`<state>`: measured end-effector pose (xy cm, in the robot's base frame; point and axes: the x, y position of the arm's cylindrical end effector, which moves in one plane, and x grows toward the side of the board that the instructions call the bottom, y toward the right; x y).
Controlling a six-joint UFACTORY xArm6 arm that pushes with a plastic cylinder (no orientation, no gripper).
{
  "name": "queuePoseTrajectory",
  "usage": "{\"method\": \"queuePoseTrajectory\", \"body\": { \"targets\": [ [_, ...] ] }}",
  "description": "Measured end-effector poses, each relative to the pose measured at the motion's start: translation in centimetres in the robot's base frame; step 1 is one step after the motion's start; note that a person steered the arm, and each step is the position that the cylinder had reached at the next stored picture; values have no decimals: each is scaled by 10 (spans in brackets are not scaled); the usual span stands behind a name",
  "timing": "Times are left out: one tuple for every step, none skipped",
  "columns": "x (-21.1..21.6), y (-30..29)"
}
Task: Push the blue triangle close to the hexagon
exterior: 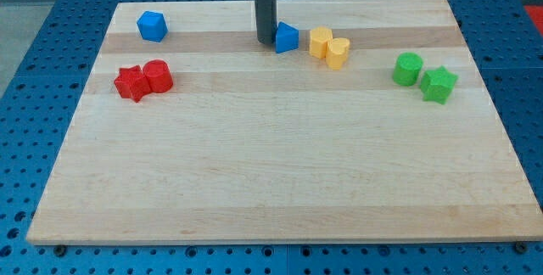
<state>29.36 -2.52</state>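
Tabletop: tool (266, 41) touching blue triangle (287, 37) (left).

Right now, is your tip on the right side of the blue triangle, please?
No, my tip sits against the blue triangle on the view's left.

our rod (265, 8) runs out past the view's top edge, so we cannot see its upper part or the arm that carries it. my tip (265, 42) sits just at the view's left of the blue triangle (287, 37), and we cannot tell whether the two touch. the red cylinder (158, 75) covers part of the red star (130, 83) beside it, and the yellow heart (338, 53) hides a side of the yellow hexagon (319, 42). the blue pegboard (51, 71) around the wooden board (280, 173) is cut off by all four edges.
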Motion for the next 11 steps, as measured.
{"method": "queuePoseTrajectory", "body": {
  "targets": [
    [5,2],
    [6,2],
    [6,2],
    [8,2],
    [14,2],
    [22,2],
    [29,5],
    [34,15],
    [43,26],
    [43,26],
    [43,26]
  ]
}}
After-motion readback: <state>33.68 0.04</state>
